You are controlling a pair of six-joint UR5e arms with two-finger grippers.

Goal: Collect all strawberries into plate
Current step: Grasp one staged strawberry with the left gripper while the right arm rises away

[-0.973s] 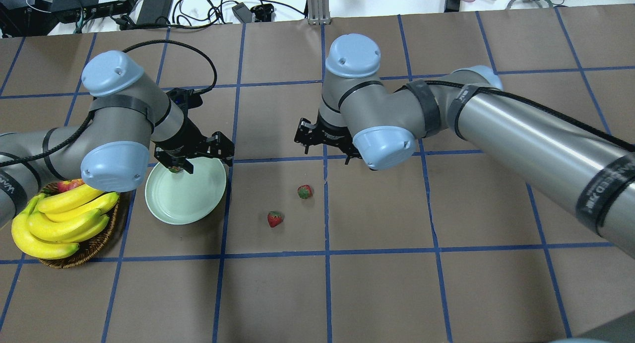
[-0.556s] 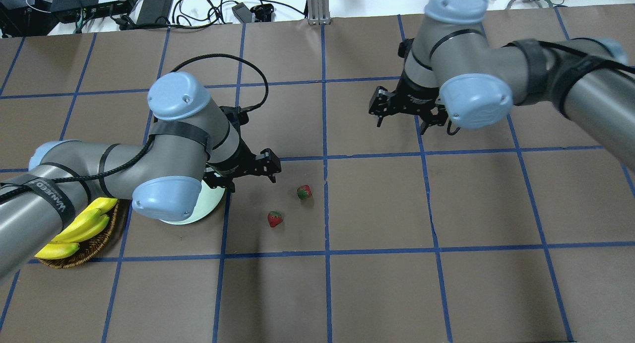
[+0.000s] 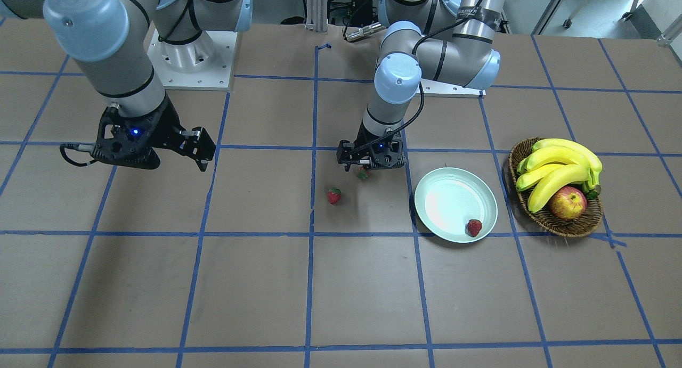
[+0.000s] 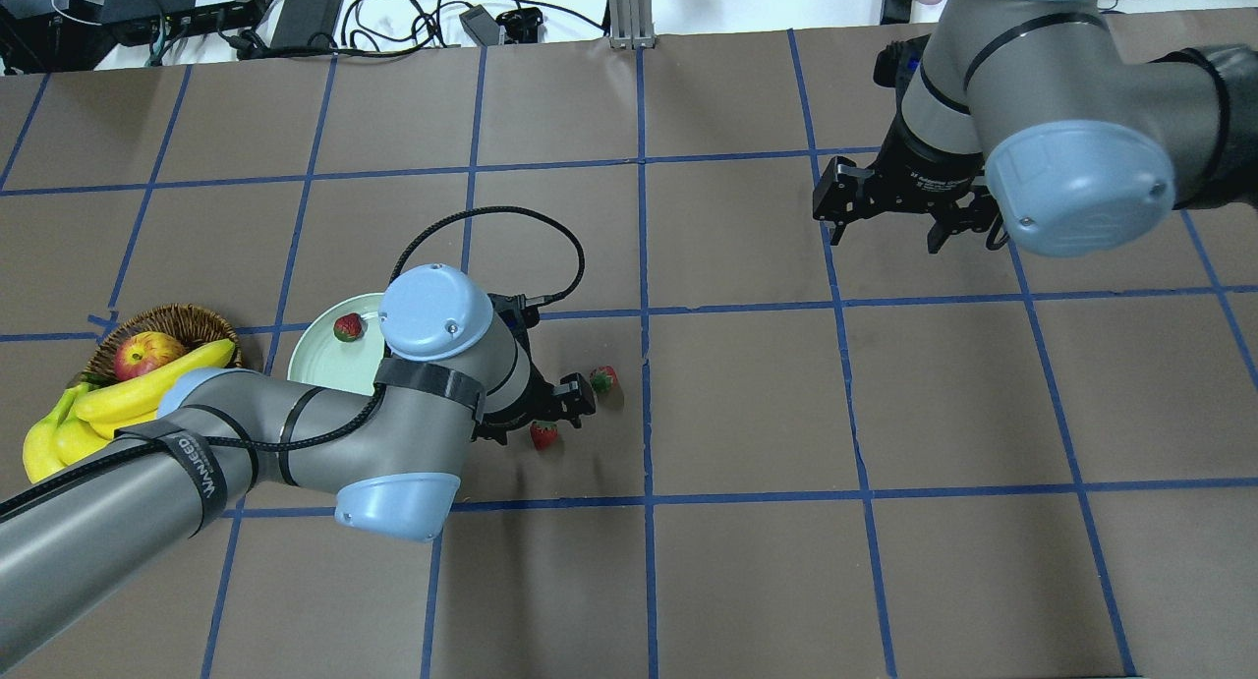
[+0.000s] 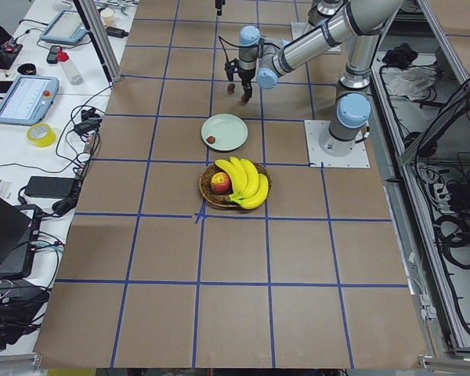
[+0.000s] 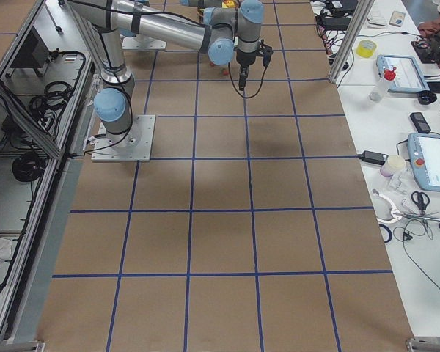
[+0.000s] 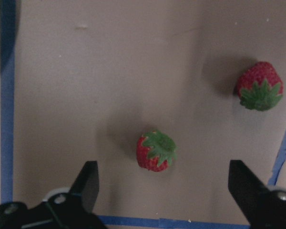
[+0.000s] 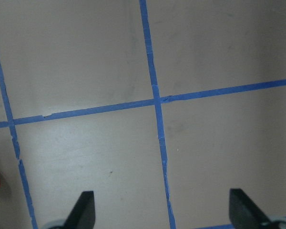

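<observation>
One strawberry [image 4: 346, 326] lies in the pale green plate [image 4: 314, 369], near its rim in the front-facing view [image 3: 473, 227]. Two strawberries lie on the table to the plate's right, the near one [image 4: 543, 433] and the far one [image 4: 603, 379]. My left gripper [image 4: 536, 416] is open and low over the near one. In the left wrist view that strawberry [image 7: 156, 150] sits between the spread fingers [image 7: 88, 183], untouched. My right gripper [image 4: 887, 237] is open and empty, raised over bare table far to the right, and its wrist view [image 8: 163, 210] shows tape lines and part of a strawberry at the left edge.
A wicker basket [image 4: 187, 317] with bananas [image 4: 147, 389] and an apple [image 4: 144, 353] stands just left of the plate. Cables and power supplies [image 4: 305, 11] lie beyond the table's far edge. Blue tape lines grid the brown tabletop.
My left gripper let a strawberry go into the plate, then swung right and down over the near table strawberry. My right arm pulled back to the far right.
</observation>
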